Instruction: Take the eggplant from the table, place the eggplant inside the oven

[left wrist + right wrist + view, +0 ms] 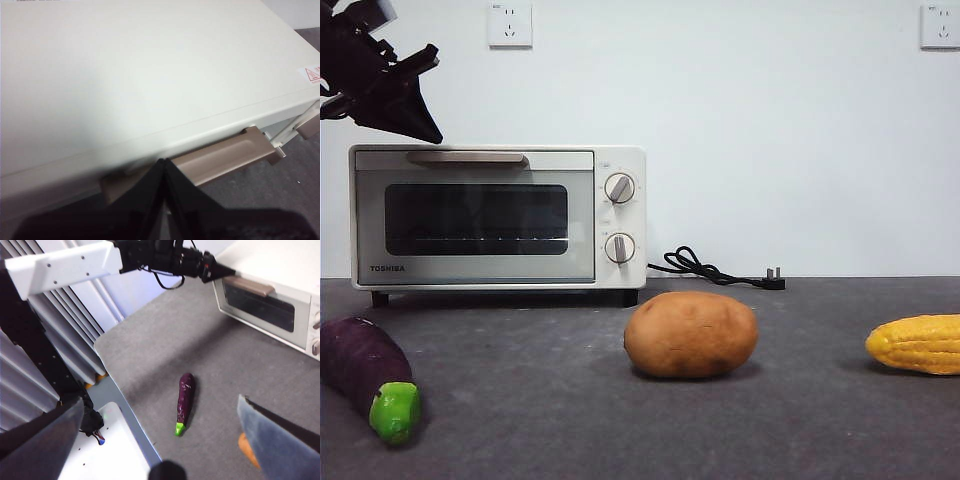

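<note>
a dark purple eggplant (365,372) with a bright green stem cap lies on its side on the dark grey, mottled desk (550,420), near the front left corner, green end pointing toward the front edge. behind it, well apart, a cream-white toshiba oven (498,217) stands upright at the back left of the desk. its dark glass door is closed, with a beige bar handle (466,157) along the top and two round knobs at the right side.
</note>
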Motion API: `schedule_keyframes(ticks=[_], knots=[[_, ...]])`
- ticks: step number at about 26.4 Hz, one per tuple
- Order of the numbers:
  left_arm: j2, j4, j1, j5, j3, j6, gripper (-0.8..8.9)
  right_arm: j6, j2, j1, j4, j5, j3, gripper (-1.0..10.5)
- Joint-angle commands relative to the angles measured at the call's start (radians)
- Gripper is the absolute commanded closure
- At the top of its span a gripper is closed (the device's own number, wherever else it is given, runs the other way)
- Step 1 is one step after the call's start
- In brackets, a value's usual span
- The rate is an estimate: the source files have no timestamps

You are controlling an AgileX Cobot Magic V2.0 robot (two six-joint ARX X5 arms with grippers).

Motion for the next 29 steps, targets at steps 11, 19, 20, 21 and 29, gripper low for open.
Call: schedule_keyframes(ticks=[11,19,20,21,29], knots=[[0.025,0.013,0.000,-0.045,0.002,0.046,8.19,-0.012,0.023,0.002,0.003,-0.003,0.002,2.8],[0.028,0.010,-0.005,-0.047,0.002,0.065,8.19,-0.011,0.023,0.002,0.002,-0.005,0.002,2.8],[0.031,0.011,-0.005,-0.046,0.002,0.065,8.19,-0.011,0.023,0.002,0.002,-0.005,0.002,2.8],[0.038,0.011,-0.005,-0.046,0.002,0.064,8.19,-0.011,0.023,0.002,0.002,-0.005,0.002,2.8],[0.092,-0.071,-0.013,-0.045,0.002,0.073,8.19,-0.011,0.023,0.002,0.002,-0.005,0.002,2.8]])
